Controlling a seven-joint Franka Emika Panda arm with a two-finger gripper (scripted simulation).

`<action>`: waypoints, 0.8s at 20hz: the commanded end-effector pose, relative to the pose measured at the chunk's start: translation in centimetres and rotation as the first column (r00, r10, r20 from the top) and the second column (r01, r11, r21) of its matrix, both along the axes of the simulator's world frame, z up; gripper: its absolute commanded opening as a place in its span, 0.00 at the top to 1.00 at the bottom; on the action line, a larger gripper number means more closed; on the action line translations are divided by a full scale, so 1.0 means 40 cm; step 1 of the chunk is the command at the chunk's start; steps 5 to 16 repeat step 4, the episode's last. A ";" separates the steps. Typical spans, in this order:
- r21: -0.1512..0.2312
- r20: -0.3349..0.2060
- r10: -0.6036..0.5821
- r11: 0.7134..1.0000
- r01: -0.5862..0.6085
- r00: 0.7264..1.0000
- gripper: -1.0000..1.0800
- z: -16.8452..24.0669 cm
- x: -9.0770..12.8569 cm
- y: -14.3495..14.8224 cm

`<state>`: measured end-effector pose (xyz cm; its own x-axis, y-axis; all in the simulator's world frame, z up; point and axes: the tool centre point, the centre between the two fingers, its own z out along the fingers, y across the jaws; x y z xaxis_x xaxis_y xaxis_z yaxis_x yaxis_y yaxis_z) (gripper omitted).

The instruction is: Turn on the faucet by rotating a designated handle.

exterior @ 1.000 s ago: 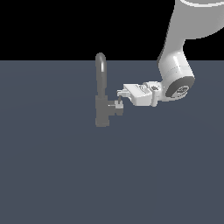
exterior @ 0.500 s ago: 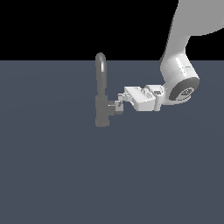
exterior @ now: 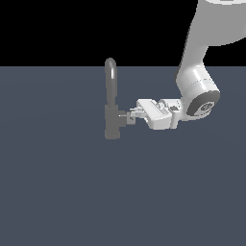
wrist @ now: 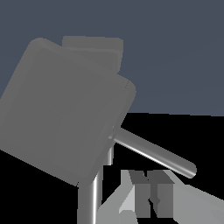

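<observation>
Standing upright on the dark tabletop (exterior: 57, 192), well in from every edge, the faucet (exterior: 111, 103) shows its arched spout above a thicker base, and the handle (exterior: 126, 118) juts sideways from that base toward the exterior view's right. The end effector (exterior: 134, 115) reaches in horizontally and meets the handle's tip, but whether its fingers are clenched on it or merely beside it I cannot tell. This looks like the turning step; a steady push is already sweeping the handle around the base.

The handle (wrist: 65, 109) fills part of the frame, hand (wrist: 151, 197) just beside it.
</observation>
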<state>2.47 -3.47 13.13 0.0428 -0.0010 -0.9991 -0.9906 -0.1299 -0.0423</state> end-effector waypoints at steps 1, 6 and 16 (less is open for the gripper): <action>-0.001 -0.044 -0.005 1.000 0.005 0.999 1.00 -0.096 -0.039 -0.005; 0.000 -0.051 -0.004 1.000 0.004 0.999 1.00 -0.132 -0.054 -0.007; 0.000 -0.051 -0.004 1.000 0.004 0.999 1.00 -0.132 -0.054 -0.007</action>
